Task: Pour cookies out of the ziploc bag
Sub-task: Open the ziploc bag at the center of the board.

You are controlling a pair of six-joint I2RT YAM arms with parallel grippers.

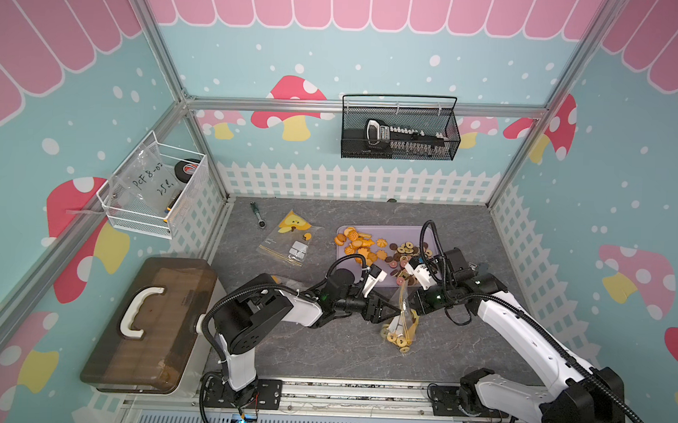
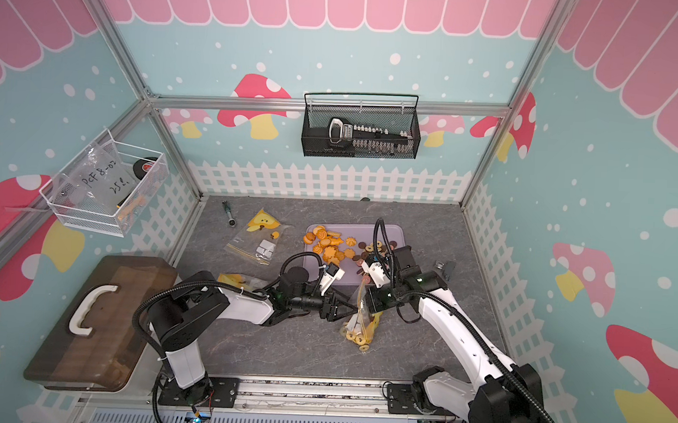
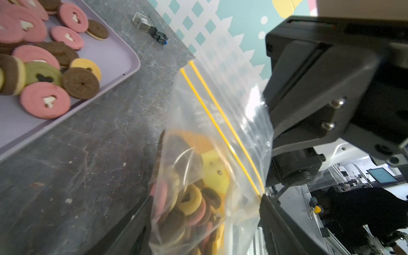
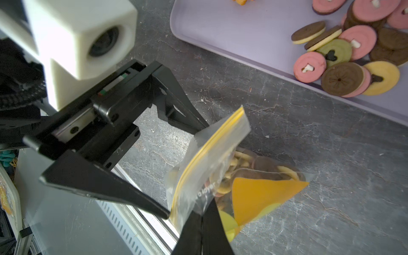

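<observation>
Plastic bag holds cookies.

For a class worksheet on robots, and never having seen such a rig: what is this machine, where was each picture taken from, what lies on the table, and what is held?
Two robot arms with pincer grippers stand at a grey table. Two pictures look down from overhead; two come from cameras on the arms' wrists. A lilac tray holds toy cookies; a spare bag and a small tool lie nearby. The right gripper is shut on a clear ziploc bag with more cookies inside; the left gripper's open jaws straddle its zip end.
</observation>
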